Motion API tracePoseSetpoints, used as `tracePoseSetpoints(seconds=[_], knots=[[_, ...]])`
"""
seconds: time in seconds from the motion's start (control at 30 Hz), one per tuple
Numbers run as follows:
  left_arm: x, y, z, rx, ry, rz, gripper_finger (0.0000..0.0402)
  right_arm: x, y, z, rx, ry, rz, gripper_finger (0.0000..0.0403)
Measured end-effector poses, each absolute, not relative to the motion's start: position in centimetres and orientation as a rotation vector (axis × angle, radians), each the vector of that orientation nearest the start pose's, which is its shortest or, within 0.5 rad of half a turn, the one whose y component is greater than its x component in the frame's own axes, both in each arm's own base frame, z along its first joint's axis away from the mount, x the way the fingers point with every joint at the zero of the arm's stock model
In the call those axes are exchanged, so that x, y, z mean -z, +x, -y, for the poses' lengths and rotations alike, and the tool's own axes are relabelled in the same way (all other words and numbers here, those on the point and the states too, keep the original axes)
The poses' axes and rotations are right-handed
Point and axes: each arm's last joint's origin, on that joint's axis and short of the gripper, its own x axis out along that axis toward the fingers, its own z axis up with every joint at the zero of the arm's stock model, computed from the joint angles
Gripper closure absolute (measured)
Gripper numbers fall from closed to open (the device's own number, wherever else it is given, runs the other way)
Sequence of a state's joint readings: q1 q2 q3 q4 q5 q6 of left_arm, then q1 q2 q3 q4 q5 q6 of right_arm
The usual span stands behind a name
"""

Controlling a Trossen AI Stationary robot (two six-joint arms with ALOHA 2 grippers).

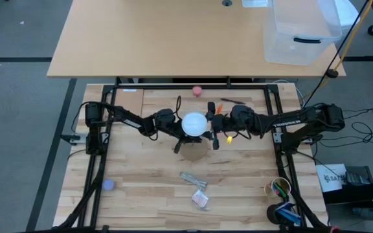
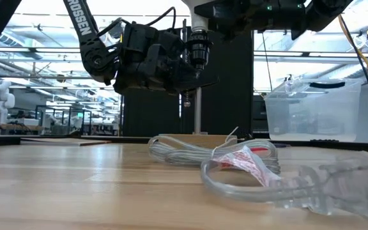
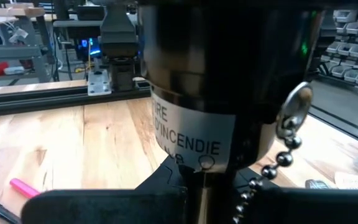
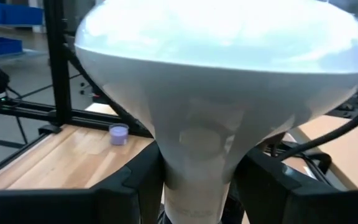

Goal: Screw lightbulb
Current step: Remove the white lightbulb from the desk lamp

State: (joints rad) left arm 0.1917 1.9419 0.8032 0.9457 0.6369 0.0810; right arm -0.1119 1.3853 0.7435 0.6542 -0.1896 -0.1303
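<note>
While the two arms meet over the middle of the table [image 1: 141,194], the lightbulb [image 1: 194,124] sits high up between them, with its round white top facing the ceiling. The right gripper [image 1: 207,125] squeezes the narrow neck of the bulb from both sides, and its two dark fingers [image 4: 135,180] press right against the white neck. It holds there, I think, so the bulb can be turned without slipping. The left gripper [image 1: 177,133] comes in from the other side and grips the thin metal post [image 3: 222,74] just under the black socket. That is likely so the post stays put and does not spin along with the bulb. A little bead chain [image 3: 284,149] hangs from the socket. From the low view, the post [image 2: 197,96] stands straight up on the wooden disc [image 2: 193,138], and that helps the screw part go in straight. I cannot tell how far in the bulb is screwed, because the arms hide the join. A coiled clear cord and a small pink ball [image 1: 197,90] lie well apart from the work.
</note>
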Motion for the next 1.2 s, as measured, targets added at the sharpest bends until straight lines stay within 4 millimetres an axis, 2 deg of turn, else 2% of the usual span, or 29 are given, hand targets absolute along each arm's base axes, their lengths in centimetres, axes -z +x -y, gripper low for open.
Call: tracePoseSetpoints(seconds=[0.43, 0.77, 0.93, 1.2], knots=[[-13.5, 35.8, -4.9, 0.503, 0.002, -0.157, 0.0377, -27.4, 30.2, 2.7, -0.213, -0.173, 0.029, 0.0238], [-13.4, 35.7, -4.8, 0.549, -0.004, -0.155, 0.0377, -28.0, 30.4, 3.1, -0.225, -0.186, 0.002, 0.0238], [-13.5, 35.7, -4.7, 0.575, 0.002, -0.151, 0.0377, -28.0, 30.3, 3.2, -0.288, -0.183, 0.004, 0.0238], [-13.4, 35.8, -4.8, 0.537, 0.007, -0.158, 0.0377, -28.0, 30.3, 3.2, -0.298, -0.145, -0.015, 0.0235]])
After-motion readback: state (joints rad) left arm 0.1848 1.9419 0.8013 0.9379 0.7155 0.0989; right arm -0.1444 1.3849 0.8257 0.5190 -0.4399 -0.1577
